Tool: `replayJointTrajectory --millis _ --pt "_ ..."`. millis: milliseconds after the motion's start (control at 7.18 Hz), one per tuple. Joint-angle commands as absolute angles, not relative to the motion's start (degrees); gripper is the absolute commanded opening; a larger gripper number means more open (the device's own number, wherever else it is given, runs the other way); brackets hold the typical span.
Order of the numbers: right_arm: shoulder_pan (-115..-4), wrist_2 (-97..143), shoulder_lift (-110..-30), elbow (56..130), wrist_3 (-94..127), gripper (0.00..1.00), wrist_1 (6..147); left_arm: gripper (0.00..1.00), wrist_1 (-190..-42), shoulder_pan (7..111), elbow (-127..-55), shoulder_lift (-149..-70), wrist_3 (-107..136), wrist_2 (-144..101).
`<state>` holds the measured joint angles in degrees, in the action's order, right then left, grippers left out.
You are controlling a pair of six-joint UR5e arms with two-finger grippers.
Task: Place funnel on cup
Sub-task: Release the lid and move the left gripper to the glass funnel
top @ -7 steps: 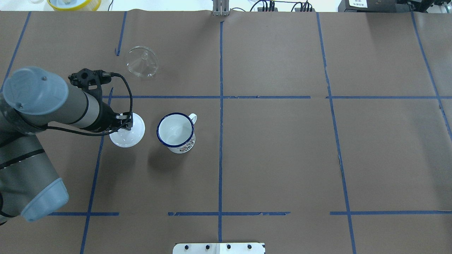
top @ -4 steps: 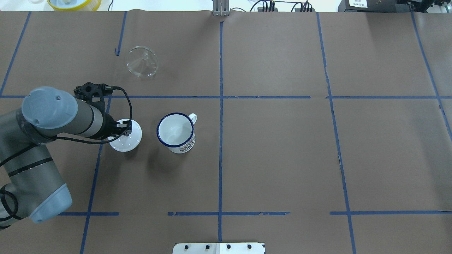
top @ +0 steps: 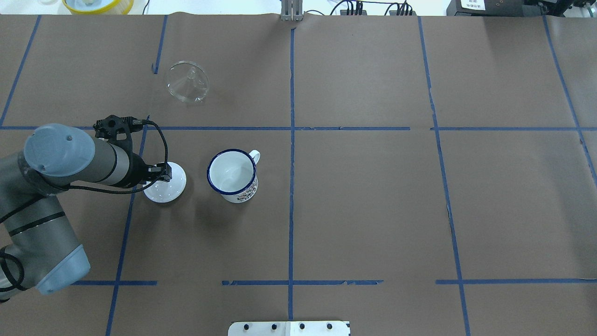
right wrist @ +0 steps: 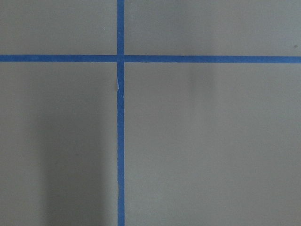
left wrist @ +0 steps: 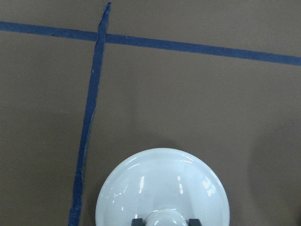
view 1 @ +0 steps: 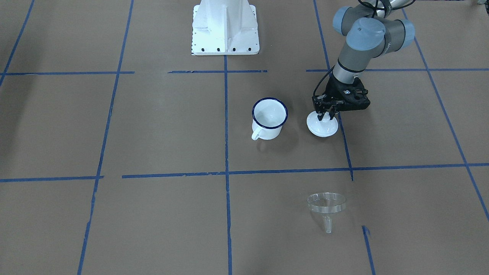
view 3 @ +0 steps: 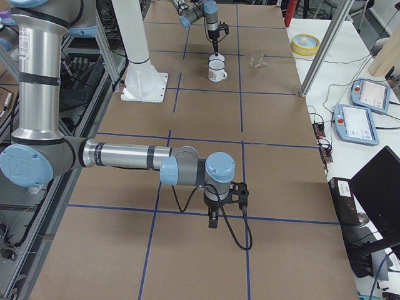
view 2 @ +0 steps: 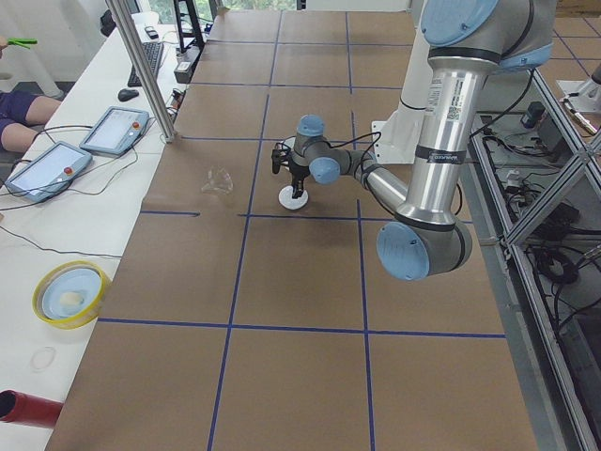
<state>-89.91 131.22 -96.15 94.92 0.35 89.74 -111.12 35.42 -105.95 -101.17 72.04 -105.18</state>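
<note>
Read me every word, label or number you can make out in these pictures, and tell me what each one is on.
No text is legible in any view.
Print on the cup: too small and blurred.
White label on the black box beyond the table: too small.
Sticker on the left arm: blurred.

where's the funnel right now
In the overhead view the funnel lies in the far left, beyond the blue tape line, apart from the cup and the lid just released by the left gripper.
</note>
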Motion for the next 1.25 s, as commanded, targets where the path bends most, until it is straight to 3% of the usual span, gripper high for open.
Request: replayJointTrajectory --millis 0,418,836,1115 --pt "-89.9 131.2 -96.2 94.9 0.4 1.0 89.7 1.0 -110.6 35.8 -106.5 -101.7 72.1 -105.6" --pt "-89.9 131.2 -96.2 94.9 0.4 1.0 89.7 1.0 -102.9 41.9 -105.7 -110.4 79.8 -107.7" --pt "-89.9 131.2 -96.2 94.9 0.4 1.0 89.7 1.0 -102.2 43.8 -96.8 -121.0 100.6 -107.5" --pt "-89.9 131.2 -96.2 94.9 0.4 1.0 89.7 1.0 -108.6 43.6 -90.8 -123.8 112.7 -98.9"
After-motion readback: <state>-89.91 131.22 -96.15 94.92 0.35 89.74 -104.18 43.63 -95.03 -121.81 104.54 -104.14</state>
